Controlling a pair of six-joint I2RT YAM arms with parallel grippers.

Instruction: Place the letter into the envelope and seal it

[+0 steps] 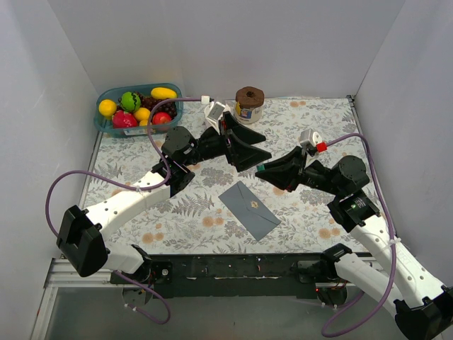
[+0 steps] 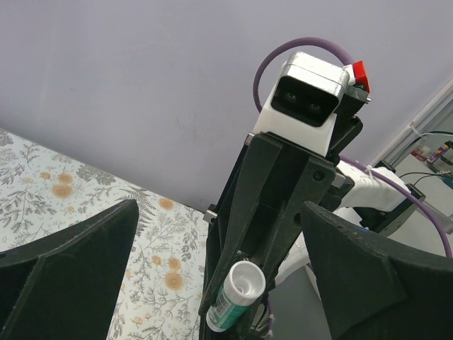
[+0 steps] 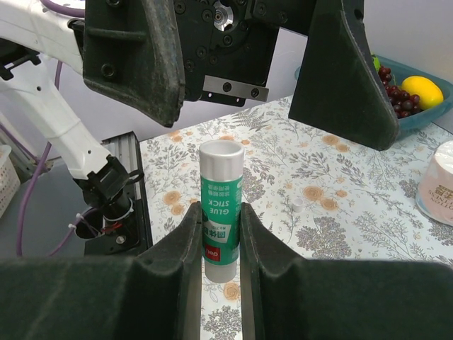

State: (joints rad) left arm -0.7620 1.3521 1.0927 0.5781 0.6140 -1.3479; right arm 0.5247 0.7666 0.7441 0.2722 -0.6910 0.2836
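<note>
grey envelope [image 1: 249, 209] near table [image 1: 177, 228] front edge

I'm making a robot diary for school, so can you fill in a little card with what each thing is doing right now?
left jaws: wide open, holding nothing
right jaws: shut on the glue stick
envelope: flat on the tablecloth, between the arms
letter: not in view
fruit basket: far left corner

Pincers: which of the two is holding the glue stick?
The right pincer, shut on the green-and-white glue stick; the left pincer stands wide open, gripping nothing.
</note>
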